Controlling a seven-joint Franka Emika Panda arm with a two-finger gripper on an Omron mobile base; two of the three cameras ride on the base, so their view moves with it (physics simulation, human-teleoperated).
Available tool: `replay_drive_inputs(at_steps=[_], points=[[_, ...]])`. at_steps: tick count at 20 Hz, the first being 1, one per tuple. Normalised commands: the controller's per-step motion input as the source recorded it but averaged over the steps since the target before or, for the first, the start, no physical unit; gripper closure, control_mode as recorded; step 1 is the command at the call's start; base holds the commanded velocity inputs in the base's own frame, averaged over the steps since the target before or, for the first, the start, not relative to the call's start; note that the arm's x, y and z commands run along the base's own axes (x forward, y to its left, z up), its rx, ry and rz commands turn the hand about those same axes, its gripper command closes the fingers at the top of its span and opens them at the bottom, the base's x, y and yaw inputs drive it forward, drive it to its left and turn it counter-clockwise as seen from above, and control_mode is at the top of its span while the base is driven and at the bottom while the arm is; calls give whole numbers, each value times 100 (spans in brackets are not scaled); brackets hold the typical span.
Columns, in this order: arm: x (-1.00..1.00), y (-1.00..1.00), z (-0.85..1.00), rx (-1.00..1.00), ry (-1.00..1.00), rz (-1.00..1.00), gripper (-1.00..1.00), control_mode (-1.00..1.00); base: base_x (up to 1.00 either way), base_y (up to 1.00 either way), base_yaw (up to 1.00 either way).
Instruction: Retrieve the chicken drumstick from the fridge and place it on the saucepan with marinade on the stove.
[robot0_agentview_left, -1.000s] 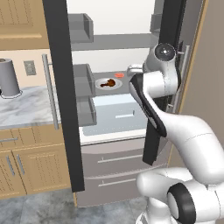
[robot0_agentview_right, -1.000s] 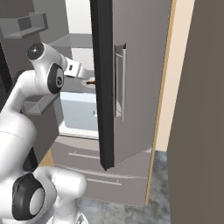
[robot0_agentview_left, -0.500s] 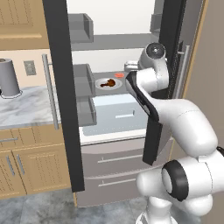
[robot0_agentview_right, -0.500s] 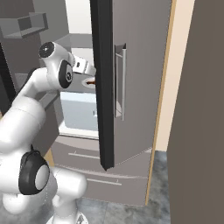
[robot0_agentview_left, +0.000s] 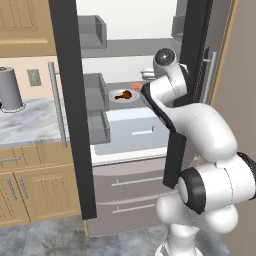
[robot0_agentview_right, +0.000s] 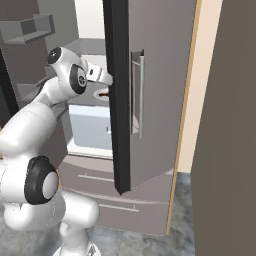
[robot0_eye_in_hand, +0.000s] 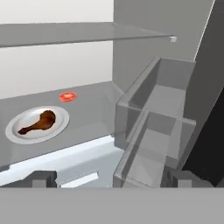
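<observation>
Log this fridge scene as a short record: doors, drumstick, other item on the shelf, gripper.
fridge: both doors open, white interior showing
chicken drumstick: lying on a round plate on a fridge shelf
small red item: on the same shelf, behind the plate, apart from it
gripper: open, holding nothing, short of the drumstick

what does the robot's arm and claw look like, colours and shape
The arm is glossy white, built of thick rounded segments with dark grey to black rings and round caps at the joints. No cables or markings show. The claw ends in two small, blocky dark grey fingertips.
</observation>
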Motion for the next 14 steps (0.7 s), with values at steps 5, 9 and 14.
replay_drive_inputs(at_steps=[5,9,14], points=[[2,-46,-19,-10,0,-18,-100,-100,0,0,0],[3,-48,-18,-8,0,-17,-100,-100,0,0,0],[5,-50,-14,-4,0,-14,-100,-100,0,0,0]])
